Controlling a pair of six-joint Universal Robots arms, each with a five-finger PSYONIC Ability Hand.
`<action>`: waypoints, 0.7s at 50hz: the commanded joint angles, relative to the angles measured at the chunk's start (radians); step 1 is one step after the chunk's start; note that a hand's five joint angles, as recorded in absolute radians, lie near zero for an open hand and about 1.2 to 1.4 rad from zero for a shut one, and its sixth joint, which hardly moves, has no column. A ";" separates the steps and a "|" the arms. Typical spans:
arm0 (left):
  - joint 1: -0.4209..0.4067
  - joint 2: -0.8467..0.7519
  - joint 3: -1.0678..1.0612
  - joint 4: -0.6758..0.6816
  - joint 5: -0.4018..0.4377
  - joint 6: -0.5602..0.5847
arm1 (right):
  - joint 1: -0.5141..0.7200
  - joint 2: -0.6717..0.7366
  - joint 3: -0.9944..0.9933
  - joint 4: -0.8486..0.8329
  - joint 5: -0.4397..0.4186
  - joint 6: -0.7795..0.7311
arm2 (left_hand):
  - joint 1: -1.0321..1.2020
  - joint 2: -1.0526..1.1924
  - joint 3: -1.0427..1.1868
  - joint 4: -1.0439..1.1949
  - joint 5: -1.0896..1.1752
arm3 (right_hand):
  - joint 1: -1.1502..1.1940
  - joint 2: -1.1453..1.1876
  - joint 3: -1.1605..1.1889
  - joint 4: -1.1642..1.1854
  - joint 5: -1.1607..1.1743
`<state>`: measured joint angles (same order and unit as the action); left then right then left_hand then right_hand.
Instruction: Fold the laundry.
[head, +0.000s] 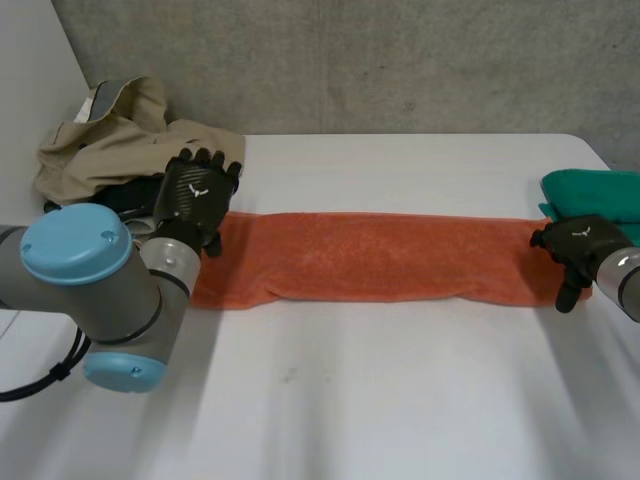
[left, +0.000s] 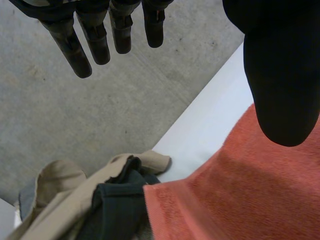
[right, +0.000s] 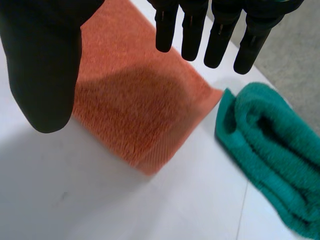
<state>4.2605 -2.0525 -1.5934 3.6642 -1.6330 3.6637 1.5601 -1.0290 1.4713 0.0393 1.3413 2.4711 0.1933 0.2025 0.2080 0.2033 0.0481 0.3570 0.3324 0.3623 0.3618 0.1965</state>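
On white table (head: 400, 420), orange towel (head: 380, 255) strip, left hand (head: 195, 195), right hand (head: 572, 245) spread (gripping nothing) at its short edges

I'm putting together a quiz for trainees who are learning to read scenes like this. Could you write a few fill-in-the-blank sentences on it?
1. The long towel stretched across the table is ____ in colour.
2. The folded towel beside the right hand is ____.
3. The left hand holds nothing; its fingers are ____, not curled.
4. The beige clothes are piled next to the ____ hand.

Missing words: orange; green; straight; left.
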 joint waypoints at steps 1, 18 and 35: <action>0.002 -0.008 -0.013 0.000 0.001 -0.050 | -0.017 0.078 -0.008 -0.061 0.005 -0.014 | -0.019 -0.028 -0.033 -0.029 -0.048 | 0.206 0.230 0.200 0.201 0.192; 0.009 0.066 -0.045 -0.001 -0.001 -0.051 | -0.256 -0.006 0.004 -0.153 0.150 -0.289 | -0.019 -0.028 -0.033 -0.029 -0.048 | 1.039 1.064 1.034 1.034 1.025; 0.033 0.149 -0.082 -0.003 -0.004 -0.071 | 0.190 -0.103 0.001 -0.355 0.007 -0.238 | -0.019 -0.028 -0.033 -0.029 -0.048 | 1.039 1.064 1.034 1.034 1.025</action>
<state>4.2849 -1.9219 -1.6748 3.6629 -1.6352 3.6065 1.5137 -1.1027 1.4594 -0.2255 1.4513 2.1559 0.1933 0.2025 0.2080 0.2033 0.0481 1.1091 1.1774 1.1905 1.1969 0.9919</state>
